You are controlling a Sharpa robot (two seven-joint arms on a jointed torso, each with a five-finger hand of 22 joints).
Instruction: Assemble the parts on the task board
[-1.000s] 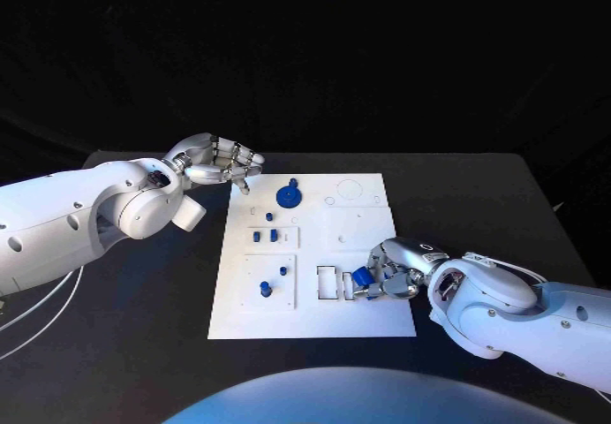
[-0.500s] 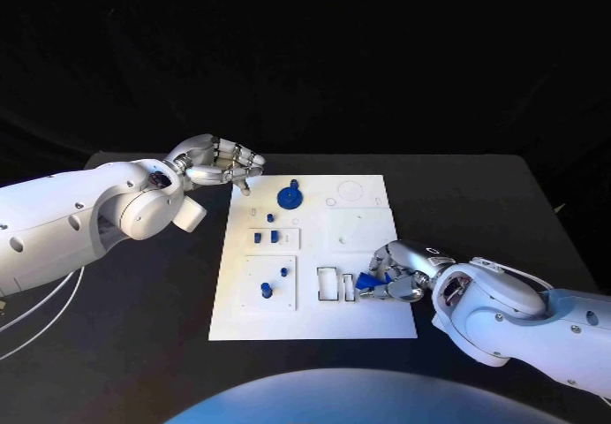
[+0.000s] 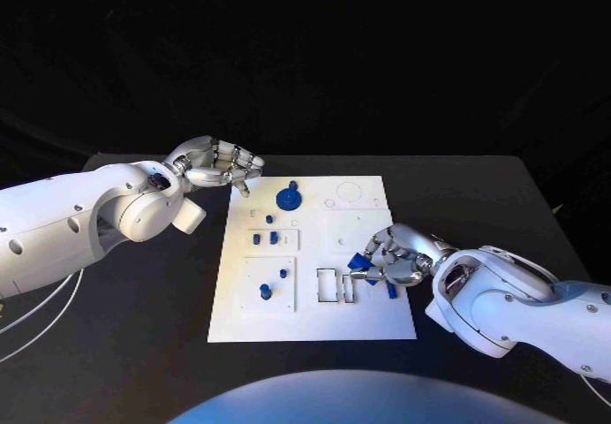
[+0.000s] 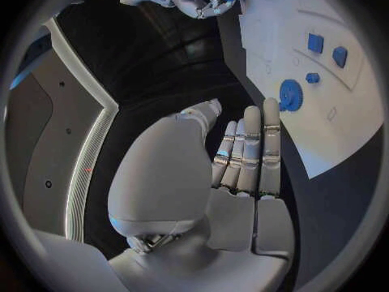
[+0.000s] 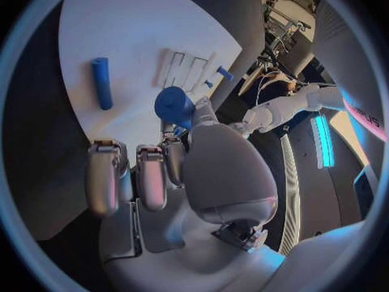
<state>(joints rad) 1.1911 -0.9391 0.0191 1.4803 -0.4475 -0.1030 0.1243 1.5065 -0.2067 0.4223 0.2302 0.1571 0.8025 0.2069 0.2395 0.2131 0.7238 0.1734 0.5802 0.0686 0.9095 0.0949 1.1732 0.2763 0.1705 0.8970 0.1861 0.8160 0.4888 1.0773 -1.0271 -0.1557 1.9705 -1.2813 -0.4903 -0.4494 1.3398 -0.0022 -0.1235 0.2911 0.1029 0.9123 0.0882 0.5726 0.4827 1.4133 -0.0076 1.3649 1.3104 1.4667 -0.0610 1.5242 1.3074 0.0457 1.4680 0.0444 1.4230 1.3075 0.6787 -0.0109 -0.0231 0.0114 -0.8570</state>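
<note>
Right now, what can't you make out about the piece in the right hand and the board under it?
- The blue part in the right hand: head view, fingers cover most of it, so its shape is unclear.
- Task board slots under that hand: head view, one partly hidden by it.
- Left hand: curled fingers hide its palm.

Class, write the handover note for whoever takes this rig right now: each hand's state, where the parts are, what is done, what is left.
Right hand: holds a blue part in its fingers above the board, near the rectangular slots.
Left hand: fingers curled, holding nothing, over the table off the board's far left corner.
On the board: blue gear at the far end, two small pegs in the middle left recess, two pieces in the near left recess. The right wrist view shows a blue cylinder lying on the board.
Done: one part picked up.
Left: seat the held part, then the rest.
</note>
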